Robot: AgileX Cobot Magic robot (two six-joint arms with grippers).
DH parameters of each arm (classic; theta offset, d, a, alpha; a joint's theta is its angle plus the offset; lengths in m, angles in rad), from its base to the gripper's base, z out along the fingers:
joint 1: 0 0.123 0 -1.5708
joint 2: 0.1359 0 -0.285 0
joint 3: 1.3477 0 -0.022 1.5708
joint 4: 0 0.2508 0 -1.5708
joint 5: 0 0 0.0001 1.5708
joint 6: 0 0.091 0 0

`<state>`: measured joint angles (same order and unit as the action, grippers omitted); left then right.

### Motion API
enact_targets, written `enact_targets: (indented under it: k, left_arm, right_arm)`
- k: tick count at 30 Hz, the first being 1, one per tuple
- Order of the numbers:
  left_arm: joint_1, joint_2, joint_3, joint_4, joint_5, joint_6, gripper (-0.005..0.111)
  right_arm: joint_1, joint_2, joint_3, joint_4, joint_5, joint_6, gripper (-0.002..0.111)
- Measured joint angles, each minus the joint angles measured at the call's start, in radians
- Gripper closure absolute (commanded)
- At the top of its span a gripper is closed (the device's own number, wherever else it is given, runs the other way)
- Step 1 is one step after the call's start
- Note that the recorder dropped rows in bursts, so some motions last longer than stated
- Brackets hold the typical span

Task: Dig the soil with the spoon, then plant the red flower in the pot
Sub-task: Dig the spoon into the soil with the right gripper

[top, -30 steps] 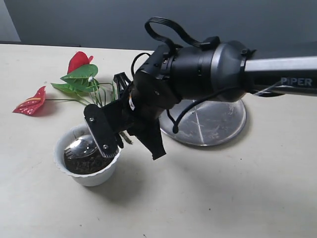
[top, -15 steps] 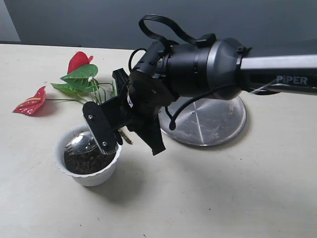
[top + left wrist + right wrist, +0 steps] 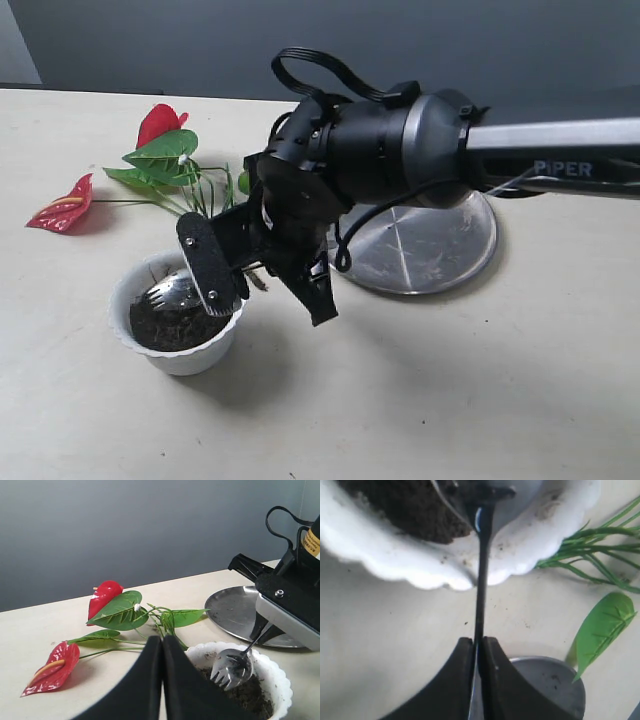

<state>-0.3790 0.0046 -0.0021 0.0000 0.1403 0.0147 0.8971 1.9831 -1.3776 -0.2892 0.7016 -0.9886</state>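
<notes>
The white pot (image 3: 178,355) stands on the table with dark soil (image 3: 172,327) inside. My right gripper (image 3: 226,298) hangs just over its rim, shut on the thin handle (image 3: 481,580) of the spoon (image 3: 170,291). The spoon's tined bowl (image 3: 231,667) sits low inside the pot, just above the soil (image 3: 250,696). The red flower (image 3: 160,124) lies flat on the table behind the pot, with a second bloom (image 3: 62,208) to the left. My left gripper (image 3: 162,641) is shut and empty, held well above the table; the exterior view does not show it.
A round steel plate (image 3: 430,250) with soil specks lies right of the pot, partly under my right arm. A green leaf (image 3: 602,625) lies near the plate (image 3: 545,680). The flower's stems and leaves (image 3: 120,611) spread close behind the pot.
My right wrist has rolled a little and shifted slightly, turning the spoon's bowl inside the pot. The pot and the flower have stayed put.
</notes>
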Motion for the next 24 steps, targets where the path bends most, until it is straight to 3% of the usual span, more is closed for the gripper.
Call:
enact_targets:
  k: [8, 12, 18, 24]
  left_arm:
    - [0.000, 0.000, 0.000, 0.000, 0.000, 0.000, 0.106]
    - [0.000, 0.000, 0.000, 0.000, 0.000, 0.000, 0.106]
    - [0.000, 0.000, 0.000, 0.000, 0.000, 0.000, 0.106]
    - [0.000, 0.000, 0.000, 0.000, 0.000, 0.000, 0.106]
  right_arm:
    - [0.000, -0.062, -0.002, -0.072, 0.039, 0.078, 0.109]
    - [0.022, -0.092, -0.002, -0.204, 0.030, 0.109, 0.109]
    - [0.061, -0.094, -0.002, -0.450, -0.116, 0.195, 0.109]
    - [0.065, -0.094, -0.002, -0.552, -0.202, 0.205, 0.109]
